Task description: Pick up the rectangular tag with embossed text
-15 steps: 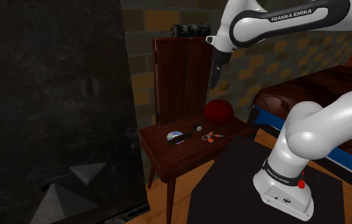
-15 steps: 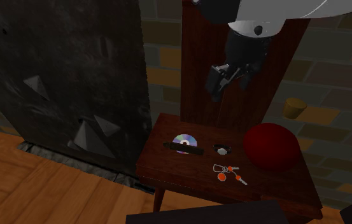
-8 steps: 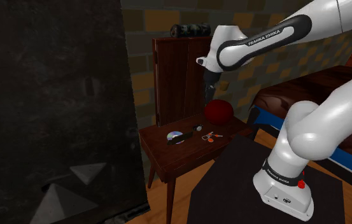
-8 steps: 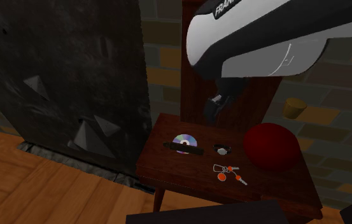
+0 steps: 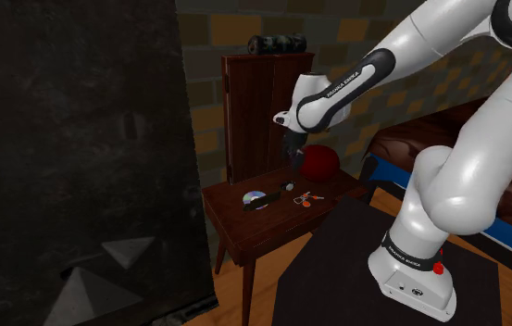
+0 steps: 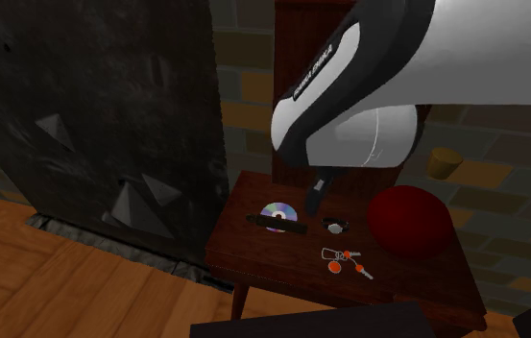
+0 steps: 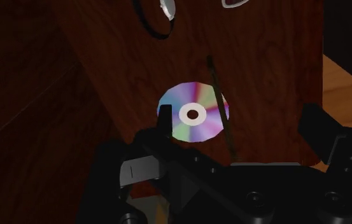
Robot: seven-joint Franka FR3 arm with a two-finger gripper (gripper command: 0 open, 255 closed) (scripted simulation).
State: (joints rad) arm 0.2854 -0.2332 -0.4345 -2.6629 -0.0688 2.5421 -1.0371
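End effector (image 7: 238, 118) wide open, empty, hovering above dark tag (image 7: 221, 107) standing on edge across disc (image 7: 181, 127)

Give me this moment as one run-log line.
stage: pre-grasp | jaws: open, over disc | dark tag: on its long edge across disc, not held | nearby: keys, red round object

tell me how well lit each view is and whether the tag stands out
Shoulder view: dim, the dark tag barely shows on the table. Second exterior view: dim too, the disc stands out. Wrist view: dark, the tag reads against the disc's rainbow sheen.
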